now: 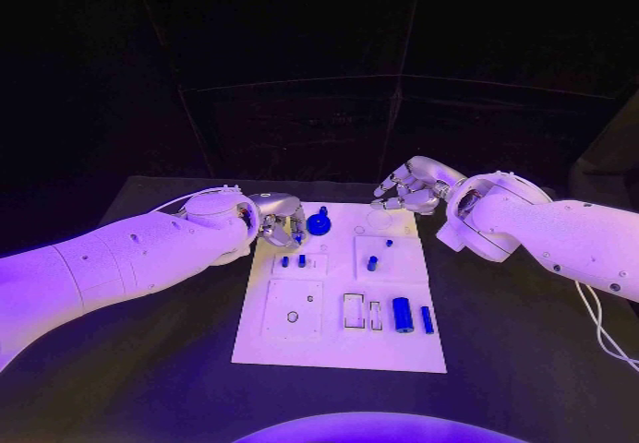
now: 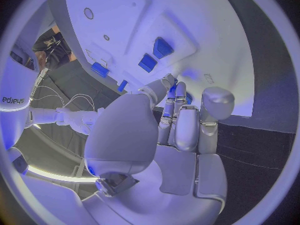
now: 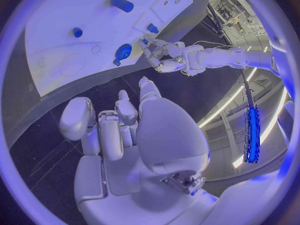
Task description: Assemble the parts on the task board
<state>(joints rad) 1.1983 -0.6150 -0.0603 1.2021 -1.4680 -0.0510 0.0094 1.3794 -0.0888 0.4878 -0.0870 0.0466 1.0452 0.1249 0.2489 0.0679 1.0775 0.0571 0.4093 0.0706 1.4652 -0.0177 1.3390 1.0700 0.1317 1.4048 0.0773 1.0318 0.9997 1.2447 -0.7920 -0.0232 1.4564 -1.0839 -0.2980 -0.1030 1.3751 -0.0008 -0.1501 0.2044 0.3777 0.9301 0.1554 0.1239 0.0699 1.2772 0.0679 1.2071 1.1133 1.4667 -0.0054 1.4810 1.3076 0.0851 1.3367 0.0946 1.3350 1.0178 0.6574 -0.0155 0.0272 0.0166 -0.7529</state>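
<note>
Since the blue pieces [image 1: 401,310] lying on the white board [image 1: 341,346] look small, light, stiff and likely slippery, pinch them at mid-length. Left hand [image 1: 277,221] holds a small blue piece, and right hand [image 1: 410,188] hovers with fingers curled, holding nothing.

Quick pass on my feed, room only. Black table [image 1: 147,369] takes up the lower half of the head view, with a matte top. Its far edge runs straight across, and both far corners are visible. Behind the far edge it's dark all over. A dark panel [image 1: 400,120] stands there with faint pale edge lines, and I can't tell what it's made of. Violet light falls on the table top. In the right wrist view, long pale light strips [image 3: 270,120] curve past overhead. In the left wrist view there's a patch of grey floor [image 2: 94,82] with thin white cables [image 2: 59,97] lying on it.
</note>
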